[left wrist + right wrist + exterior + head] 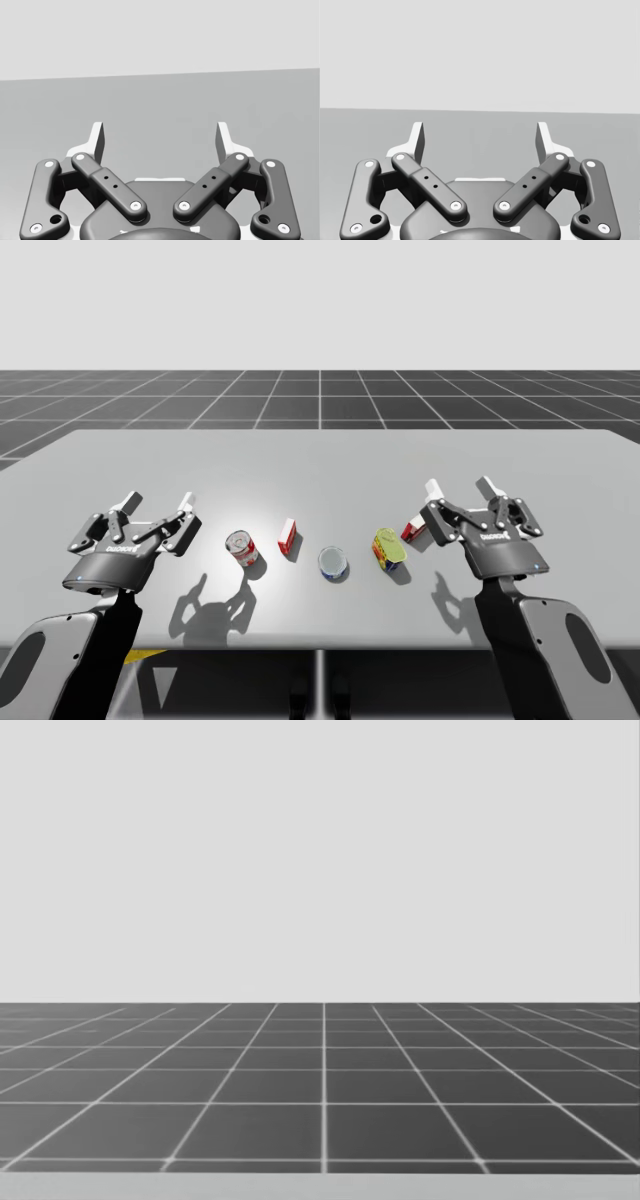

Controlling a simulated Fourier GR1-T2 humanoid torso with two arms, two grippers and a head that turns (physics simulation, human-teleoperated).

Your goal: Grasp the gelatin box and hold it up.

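Gelatin box (287,537) standing on edge well right of left gripper (158,502), sitting nearer it than right gripper (460,486), both gaping wide, holding nothing.

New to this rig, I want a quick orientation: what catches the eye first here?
Two open tools hang over the grey table: left tool at its left end, right tool at its right. Between them lies a row: red can, red box, blue can, yellow can, and a second red box beside the right tool.

Hiding partly behind right claw (460,487), a red box (410,531); running off high view's bottom edge, left arm (75,645) and right arm (545,645).
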